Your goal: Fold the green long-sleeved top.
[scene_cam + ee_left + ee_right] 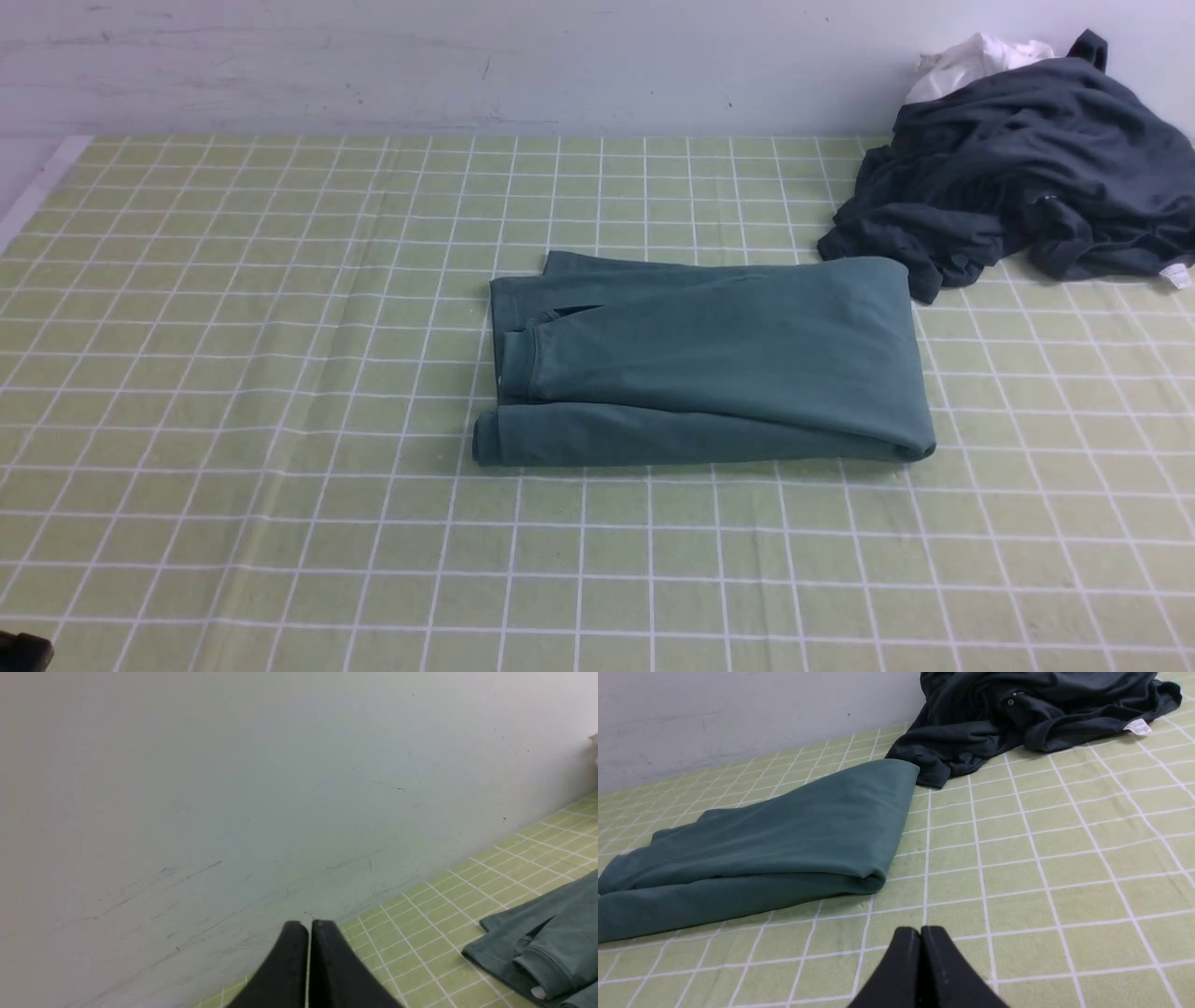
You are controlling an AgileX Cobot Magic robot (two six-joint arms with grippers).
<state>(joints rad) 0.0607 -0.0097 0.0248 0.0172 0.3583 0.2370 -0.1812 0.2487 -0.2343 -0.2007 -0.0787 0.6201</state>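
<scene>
- right, the green long-sleeved top (709, 359) lies in a compact folded rectangle in the middle of the checked tablecloth (233, 373), and neither arm is on it.
- left gripper (309, 926) shows its two black fingers pressed together, holding nothing; the top's neck-and-cuff end sits off to one side of those jaws, well apart, with the wall (233, 788) dead ahead.
- right gripper (920, 933) is also closed and empty; the thick rolled fold of the top lies just ahead of its jaws and to one side, near but not touching.
- judgement call: the folding looks essentially done, so the step in hand is pulling clear without disturbing the stack.
- to do that well, keep both sets of jaws lifted off the cloth and back away from the garment rather than across it; that fat fold nearest the right jaws would drag open easily.
- if a tidy-up is wanted, the layers at the neck end look slightly uneven, with a cuff poking out; a light press there would do.
- labels: a small pale neck tag (538, 992) peeks out at the collar, nothing readable.
- beyond the right jaws, the charcoal garment (1041, 709) carries a white care label (1138, 726) with print too small to read; a white cloth (976, 56) sits behind it.
</scene>
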